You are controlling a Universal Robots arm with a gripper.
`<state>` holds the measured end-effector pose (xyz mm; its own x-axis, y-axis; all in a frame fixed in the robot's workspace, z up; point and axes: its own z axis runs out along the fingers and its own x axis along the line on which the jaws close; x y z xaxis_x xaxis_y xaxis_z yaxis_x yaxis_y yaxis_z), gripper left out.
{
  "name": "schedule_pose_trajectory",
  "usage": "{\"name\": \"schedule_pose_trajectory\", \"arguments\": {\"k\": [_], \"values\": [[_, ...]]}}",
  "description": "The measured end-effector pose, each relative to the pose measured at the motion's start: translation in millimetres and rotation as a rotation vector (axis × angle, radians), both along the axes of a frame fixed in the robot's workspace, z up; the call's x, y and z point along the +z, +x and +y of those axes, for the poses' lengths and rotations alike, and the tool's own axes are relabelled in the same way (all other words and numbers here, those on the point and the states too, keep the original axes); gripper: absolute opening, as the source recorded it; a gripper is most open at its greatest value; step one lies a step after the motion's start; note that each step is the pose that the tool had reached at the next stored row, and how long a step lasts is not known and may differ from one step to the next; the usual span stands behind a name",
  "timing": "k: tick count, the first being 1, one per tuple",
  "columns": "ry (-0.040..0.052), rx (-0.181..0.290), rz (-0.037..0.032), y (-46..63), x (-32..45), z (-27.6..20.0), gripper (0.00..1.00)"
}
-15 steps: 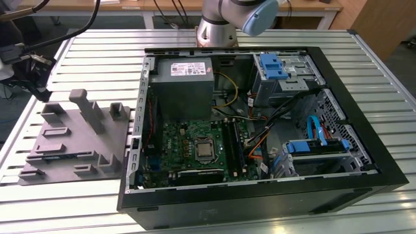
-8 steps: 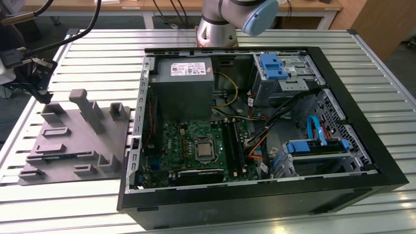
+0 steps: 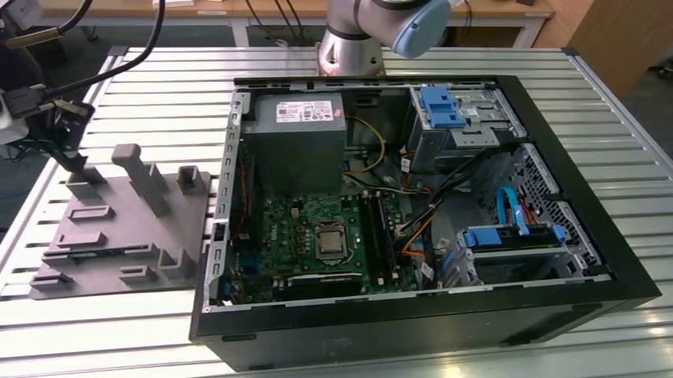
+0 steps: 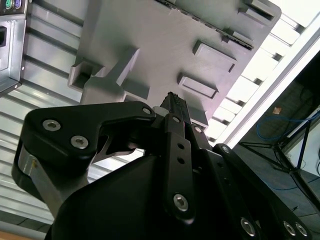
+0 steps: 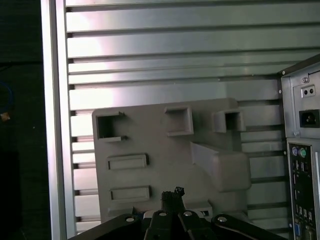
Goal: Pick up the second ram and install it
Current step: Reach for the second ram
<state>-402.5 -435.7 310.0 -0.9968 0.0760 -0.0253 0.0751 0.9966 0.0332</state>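
Observation:
The second ram (image 3: 105,251) is a thin dark stick lying in a slot along one edge of the grey fixture plate (image 3: 126,228), at the exterior view's left. It appears as a dark strip (image 4: 200,21) in the second wrist view. My gripper (image 3: 72,161) hangs over the plate's opposite end, well apart from the stick. The black fingertips (image 5: 172,193) are pressed together with nothing between them, shut, as the second wrist view's fingertips (image 4: 173,102) also show. The open computer case (image 3: 421,315) holds the green motherboard (image 3: 315,236) with long black slots.
A tall grey post rises from the fixture plate close to the gripper. A power supply (image 3: 299,134) and blue drive bays (image 3: 447,110) fill the case. The arm's base (image 3: 352,39) stands behind the case. The case's rear panel (image 5: 302,165) borders the plate.

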Motion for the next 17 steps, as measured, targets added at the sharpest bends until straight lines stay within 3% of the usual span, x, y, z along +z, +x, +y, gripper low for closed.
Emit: {"name": "schedule_pose_trajectory", "arguments": {"k": [17], "values": [[-0.0001, 0.000, 0.0000, 0.0, -11.9, -5.1, 0.10]]}}
